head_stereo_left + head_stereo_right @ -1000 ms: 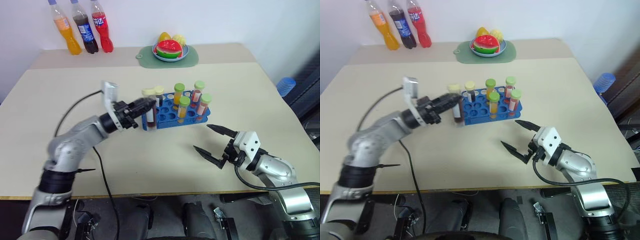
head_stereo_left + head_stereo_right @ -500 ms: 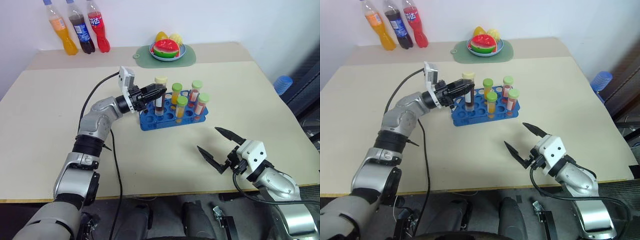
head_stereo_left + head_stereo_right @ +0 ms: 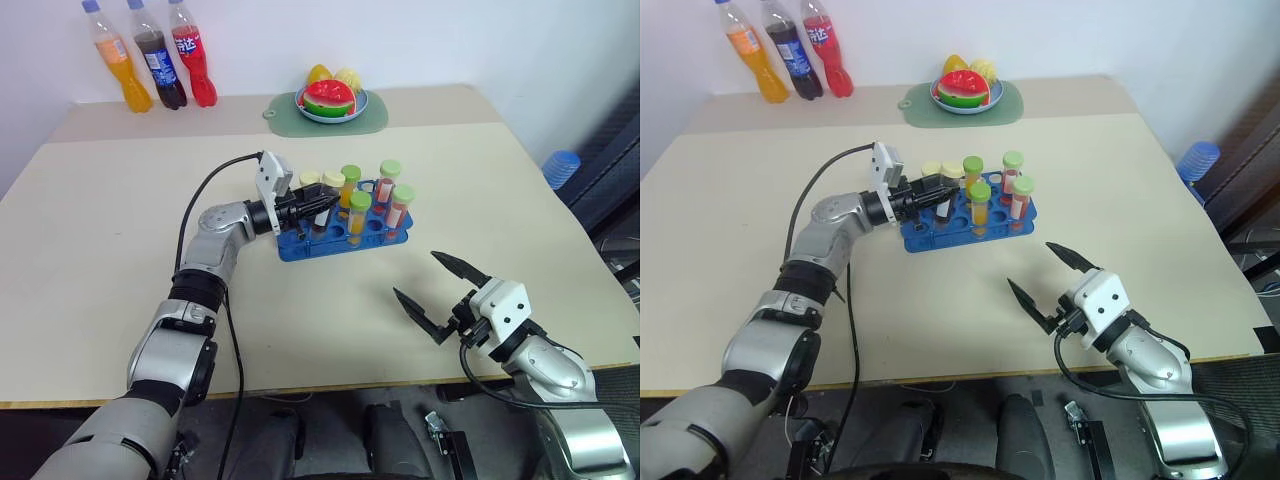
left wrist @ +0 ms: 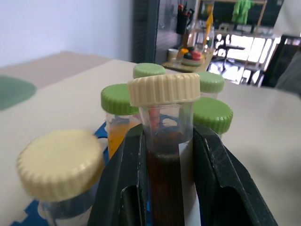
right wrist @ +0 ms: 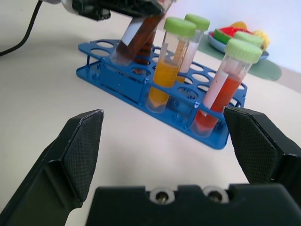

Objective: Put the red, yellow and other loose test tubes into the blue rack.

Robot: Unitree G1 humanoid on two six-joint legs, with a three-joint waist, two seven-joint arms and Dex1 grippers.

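Observation:
My left gripper is shut on the dark brown test tube with a cream cap, its black fingers clamping the tube below the cap. The tube leans over the left end of the blue rack, its lower end down at the rack's holes. Several green-capped tubes stand in the rack, among them a yellow one and a red-orange one, plus another cream-capped tube. My right gripper hovers open and empty in front of the rack, to its right.
Three soda bottles stand at the table's far left corner. A green mat with a fruit plate lies at the back centre. A black cable loops from my left wrist. The table's front edge runs just below my right gripper.
My left gripper carried the brown tube from the rack's left edge to over the rack, rolled its wrist, and sank among the other tubes. The right gripper drew back a little and stayed open.

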